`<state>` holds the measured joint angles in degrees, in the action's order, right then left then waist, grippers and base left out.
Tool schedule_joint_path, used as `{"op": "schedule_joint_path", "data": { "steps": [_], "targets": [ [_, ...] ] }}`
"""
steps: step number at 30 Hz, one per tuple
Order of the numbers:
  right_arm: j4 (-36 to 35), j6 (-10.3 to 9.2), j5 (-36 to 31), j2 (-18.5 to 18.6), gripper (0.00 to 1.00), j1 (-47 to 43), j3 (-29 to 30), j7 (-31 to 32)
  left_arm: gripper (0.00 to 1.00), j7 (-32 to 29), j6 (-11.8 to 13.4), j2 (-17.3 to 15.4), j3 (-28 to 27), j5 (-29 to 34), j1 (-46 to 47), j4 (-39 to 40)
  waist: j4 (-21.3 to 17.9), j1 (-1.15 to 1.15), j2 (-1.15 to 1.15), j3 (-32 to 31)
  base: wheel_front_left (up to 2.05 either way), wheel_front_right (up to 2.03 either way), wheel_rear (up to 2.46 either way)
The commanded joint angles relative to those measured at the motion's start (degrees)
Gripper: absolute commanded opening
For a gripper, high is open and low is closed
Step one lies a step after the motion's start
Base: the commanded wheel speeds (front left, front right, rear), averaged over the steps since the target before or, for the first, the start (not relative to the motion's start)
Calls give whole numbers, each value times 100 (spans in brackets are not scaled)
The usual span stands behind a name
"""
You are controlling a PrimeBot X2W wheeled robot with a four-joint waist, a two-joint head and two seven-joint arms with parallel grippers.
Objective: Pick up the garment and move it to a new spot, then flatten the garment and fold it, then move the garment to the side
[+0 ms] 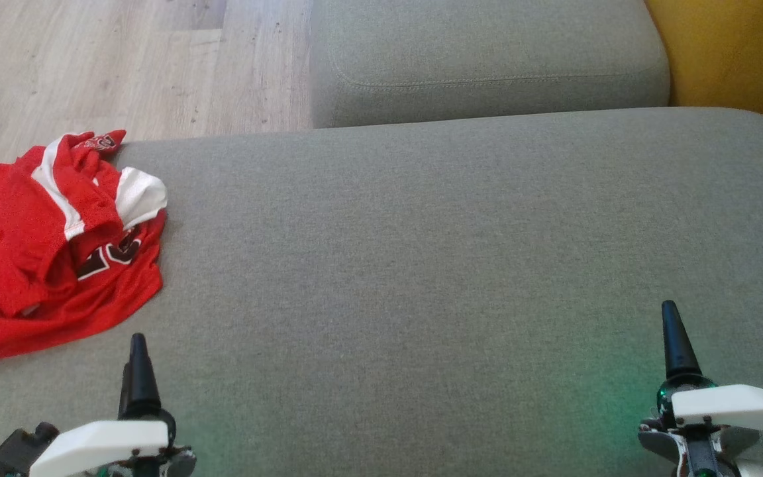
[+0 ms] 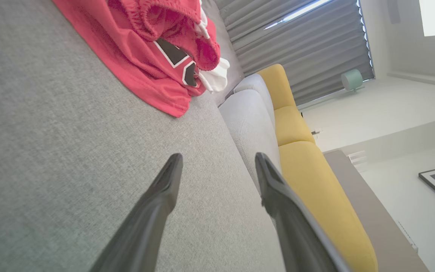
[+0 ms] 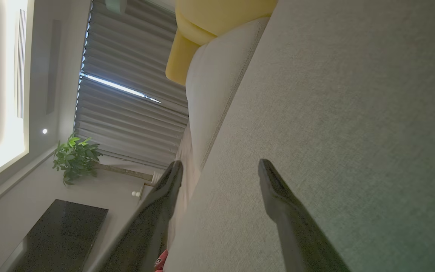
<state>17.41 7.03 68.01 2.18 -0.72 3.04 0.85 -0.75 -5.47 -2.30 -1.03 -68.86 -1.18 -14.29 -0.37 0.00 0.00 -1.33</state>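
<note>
The garment (image 1: 57, 245) is a red jersey with white trim and dark lettering, crumpled at the left end of the grey cushion (image 1: 454, 265), partly hanging over its left edge. The left wrist view shows the garment (image 2: 153, 56) ahead of that gripper's fingers, some way off. My left gripper (image 1: 138, 364) hovers over the cushion's near edge, just right of and nearer than the jersey; its jaws stand open and empty, as the left gripper (image 2: 217, 166) shows. My right gripper (image 1: 676, 344) is at the near right, open and empty, seen as the right gripper (image 3: 219, 172) over bare fabric.
A second grey cushion (image 1: 487, 59) lies beyond the first. Yellow upholstery (image 1: 739, 53) stands at the far right. Wooden floor (image 1: 110, 59) lies beyond the cushion's left end. A wide stretch of bare grey fabric runs between the two grippers.
</note>
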Motion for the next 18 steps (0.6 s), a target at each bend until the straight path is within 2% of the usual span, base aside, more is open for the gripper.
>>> {"op": "schedule_joint_path", "data": {
  "steps": [1,18],
  "targets": [
    [-247,15,-218,29,100,176,-68,-104,100,86,17,-31,1,218,152,262,0,0,0,-5,0,0,0],
    [-395,20,-1458,37,100,136,-285,-374,100,357,196,-36,180,1506,76,462,-17,0,0,-88,0,0,0]
  ]
}}
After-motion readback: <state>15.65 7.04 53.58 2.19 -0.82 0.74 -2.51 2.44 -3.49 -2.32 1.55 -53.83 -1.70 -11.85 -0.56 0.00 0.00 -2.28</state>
